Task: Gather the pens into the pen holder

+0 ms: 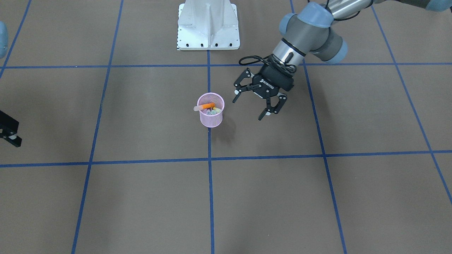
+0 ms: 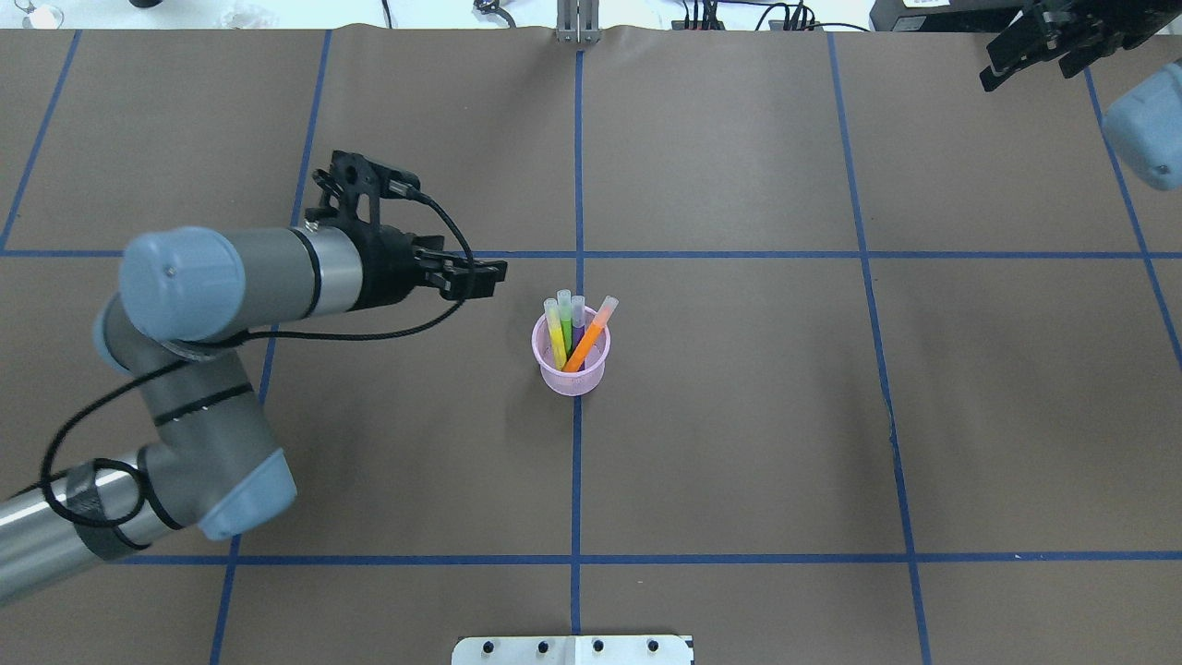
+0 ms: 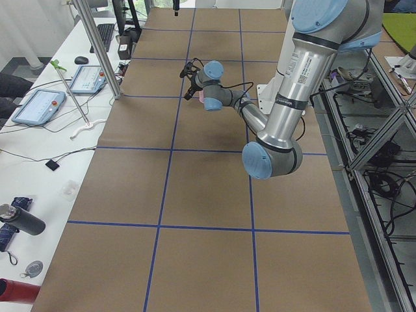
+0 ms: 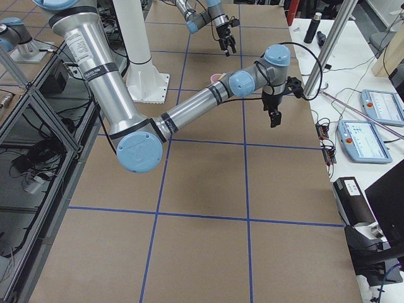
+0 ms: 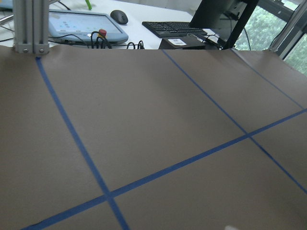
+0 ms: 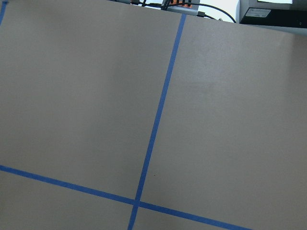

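Pen holder (image 1: 210,114) — just beside left hand (image 1: 248,109)

A brown bench (image 1: 141,197) gridded with blue tape (image 1: 209,197) lies under the left claw (image 1: 251,107). A white base plate (image 1: 208,24) stands well apart, robot-side. Ahead of the claw, past the bench edge: post (image 5: 31,26), pendant (image 5: 84,24), mouse (image 5: 119,17), keyboard (image 5: 172,28).

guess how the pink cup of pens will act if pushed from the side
The cup looks like thin mesh, so probably light and quick to slide. The pens stick out above its rim and the orange pen leans, so a high push might tip it.
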Controlling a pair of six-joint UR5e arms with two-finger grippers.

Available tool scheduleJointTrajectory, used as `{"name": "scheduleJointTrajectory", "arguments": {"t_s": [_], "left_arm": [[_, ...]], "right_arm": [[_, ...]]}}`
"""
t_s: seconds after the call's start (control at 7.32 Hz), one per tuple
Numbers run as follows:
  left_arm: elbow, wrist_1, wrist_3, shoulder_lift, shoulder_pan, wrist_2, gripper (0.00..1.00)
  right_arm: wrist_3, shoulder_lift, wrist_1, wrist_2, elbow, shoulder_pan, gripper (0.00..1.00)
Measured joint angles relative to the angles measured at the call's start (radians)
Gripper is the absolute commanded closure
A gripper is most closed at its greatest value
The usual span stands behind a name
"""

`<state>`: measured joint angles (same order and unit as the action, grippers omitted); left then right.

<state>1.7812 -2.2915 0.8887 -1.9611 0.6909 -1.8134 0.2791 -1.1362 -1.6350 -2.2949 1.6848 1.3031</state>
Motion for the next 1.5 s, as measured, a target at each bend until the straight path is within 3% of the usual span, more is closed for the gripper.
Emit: {"name": "scheduleJointTrajectory", "arguments": {"t_s": [0.14, 0.41, 0.68, 1.09, 1.5], "left_arm": [[0.054, 0.139, -0.037, 0.031, 0.076, -0.097, 0.01], [0.16, 0.396, -0.231, 0.115, 0.175, -0.19, 0.01], [0.194, 0.562, -0.482, 0.19, 0.323, -0.293, 0.01], [0.144, 0.794, -0.893, 0.248, 0.613, -0.429, 0.0], [0.054, 0.902, -1.153, 0.335, 0.827, -0.439, 0.0]], "right_arm": [[-0.073, -0.021, 0.0, -0.008, -0.031, 0.033, 0.0], [-0.234, -0.094, 0.001, -0.013, -0.074, 0.107, 0.0], [-0.39, -0.198, 0.0, -0.004, -0.093, 0.2, 0.0], [-0.439, -0.346, 0.002, 0.064, -0.109, 0.248, 0.0], [-0.439, -0.395, 0.012, 0.074, -0.109, 0.252, 0.0]]}}
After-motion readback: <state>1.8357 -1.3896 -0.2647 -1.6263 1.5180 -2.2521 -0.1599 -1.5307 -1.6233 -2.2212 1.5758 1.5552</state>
